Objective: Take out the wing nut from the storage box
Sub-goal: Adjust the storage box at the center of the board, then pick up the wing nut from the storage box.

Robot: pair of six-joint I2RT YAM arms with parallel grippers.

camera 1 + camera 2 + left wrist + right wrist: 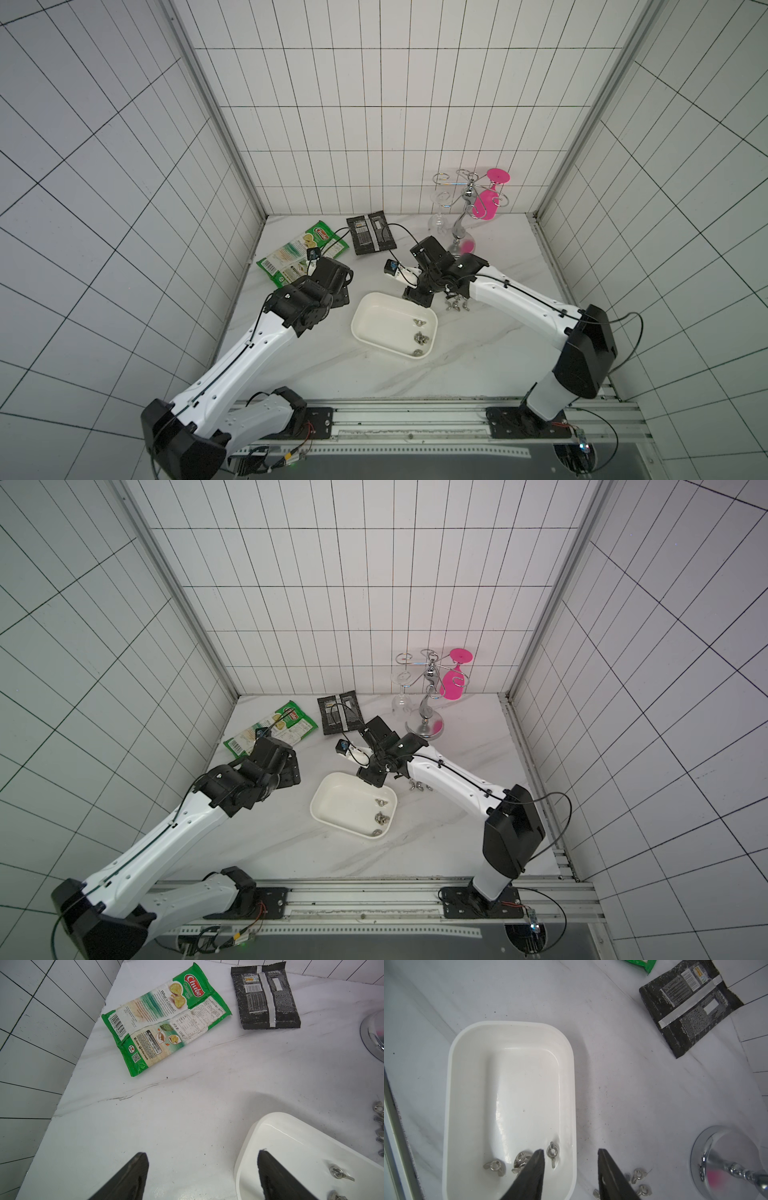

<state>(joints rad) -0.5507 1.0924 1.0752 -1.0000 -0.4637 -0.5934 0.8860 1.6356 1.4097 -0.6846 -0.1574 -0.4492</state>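
The storage box (380, 318) (338, 793) is a shallow white tray in the middle of the marble table, also seen in the wrist views (512, 1084) (291, 1147). At least four metal wing nuts lie at its right end (417, 321) (382, 818) (552, 1152). Several more wing nuts (457, 306) (638, 1175) lie on the table just outside the box's far right corner. My right gripper (570, 1150) (417, 297) hangs open over that far rim, with nothing between its fingers. My left gripper (202, 1152) (340, 299) is open and empty, beside the box's left end.
A green chips packet (301, 253) and a black packet (372, 237) lie flat at the back left. A chrome glass rack (463, 216) stands at the back right, with a pink glass (486, 203) and a clear glass (438, 216) hanging on it. Tiled walls enclose three sides.
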